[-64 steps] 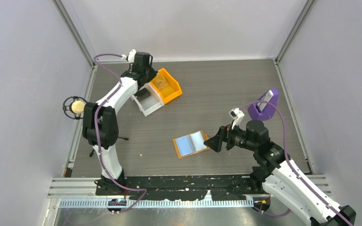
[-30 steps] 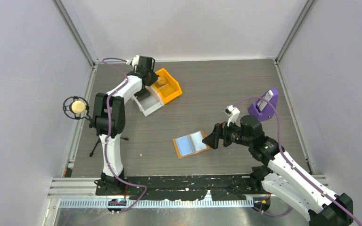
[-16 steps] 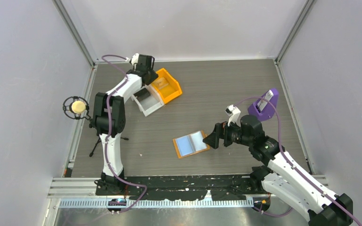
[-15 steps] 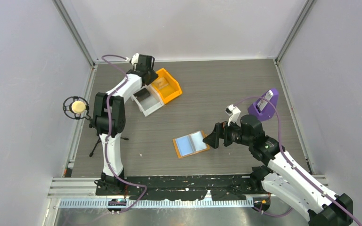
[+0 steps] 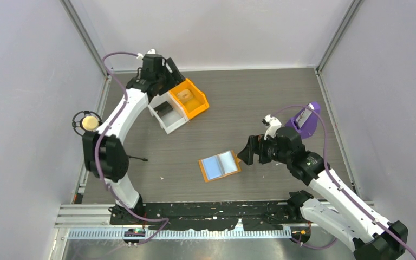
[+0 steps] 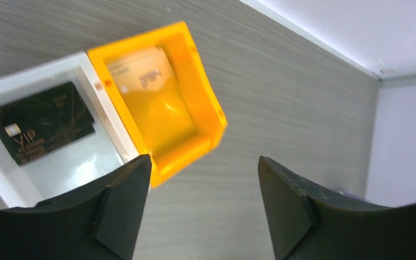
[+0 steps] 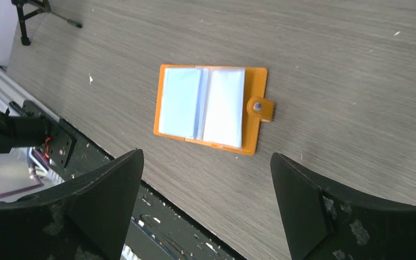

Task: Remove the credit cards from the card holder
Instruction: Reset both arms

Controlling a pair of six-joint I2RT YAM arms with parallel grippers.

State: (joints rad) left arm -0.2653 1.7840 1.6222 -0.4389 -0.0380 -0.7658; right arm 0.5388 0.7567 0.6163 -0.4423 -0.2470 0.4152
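Drop-off step: left claw (image 6: 203, 165) apart, empty, over orange bin (image 6: 206, 103) with card (image 6: 138, 73) inside. Right claw (image 7: 207, 158) apart above open card holder (image 7: 210, 110); next, likely check pockets.

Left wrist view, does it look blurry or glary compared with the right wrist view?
Left wrist view: the orange bin and the pale card inside it look soft and smeared, the black card a little crisper. Right wrist view: the card holder is sharp and evenly lit, without glare.
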